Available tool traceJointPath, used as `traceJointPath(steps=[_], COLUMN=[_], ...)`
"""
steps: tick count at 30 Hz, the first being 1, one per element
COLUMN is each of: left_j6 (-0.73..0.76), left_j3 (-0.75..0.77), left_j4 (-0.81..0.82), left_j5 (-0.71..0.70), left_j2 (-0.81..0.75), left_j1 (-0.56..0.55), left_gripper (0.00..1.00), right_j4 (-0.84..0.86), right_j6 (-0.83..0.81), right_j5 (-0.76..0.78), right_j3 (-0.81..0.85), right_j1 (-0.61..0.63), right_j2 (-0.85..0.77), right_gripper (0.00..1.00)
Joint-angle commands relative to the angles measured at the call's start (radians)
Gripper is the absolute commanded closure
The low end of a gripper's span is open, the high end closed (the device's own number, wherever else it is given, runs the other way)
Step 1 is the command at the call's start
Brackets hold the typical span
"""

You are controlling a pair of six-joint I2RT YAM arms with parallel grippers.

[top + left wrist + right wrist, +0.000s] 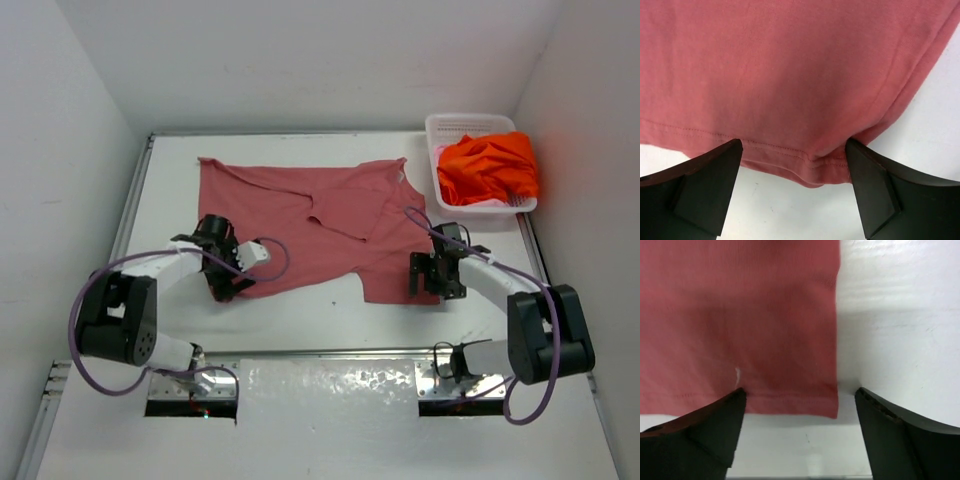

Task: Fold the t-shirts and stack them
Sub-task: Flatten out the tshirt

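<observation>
the rose-red t-shirt [300,220] lies spread across the middle of the white table [300,320]. part of its middle is folded over on itself, and its right flap reaches nearer the arms than the rest.

the left gripper [794,145] sits at the shirt's near hem, close to the left corner. its jaws are spread wide and pinch nothing. both fingertips [732,150] stand at the stitched hem, where the cloth bulges in a small rounded fold.

the right gripper [801,390] is at the near right corner of the same shirt, jaws also spread and empty. one finger [735,400] sits at the hem, the other over bare table just beyond the shirt's straight side edge.

bare table runs along the shirt's near hem. narrower strips lie on its left side and beyond its far edge, up to the walls.

the white basket [440,125] stands just beside the shirt's far right corner. it holds the bunched orange t-shirt [490,168], with a pale bit of cloth showing beneath that.
</observation>
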Motion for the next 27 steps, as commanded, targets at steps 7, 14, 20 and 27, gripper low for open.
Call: traceJointPath(steps=[7,14,20,27], left_j6=[0.071,-0.133,-0.271,-0.464], left_j3=[-0.218,-0.055,0.696,1.928], left_j4=[0.194,0.176,0.174,0.249], left_j5=[-0.121,-0.184,-0.166,-0.228], left_j2=[0.004,0.038,0.232,0.730], left_j1=[-0.021,-0.015,0.090,0.157], left_gripper=[0.55,1.00,1.00,1.00], right_j4=[0.244,0.346,0.196,0.073], right_j6=[0.103,0.183,0.102,0.308], right_j5=[-0.127,-0.265,-0.305,-0.236], right_j3=[-0.139,-0.072,0.771,2.125], right_j1=[-0.005,-0.005,-0.036,-0.156], right_j2=[0.048,0.050,0.331,0.843], right_gripper=[0.57,1.00,1.00,1.00])
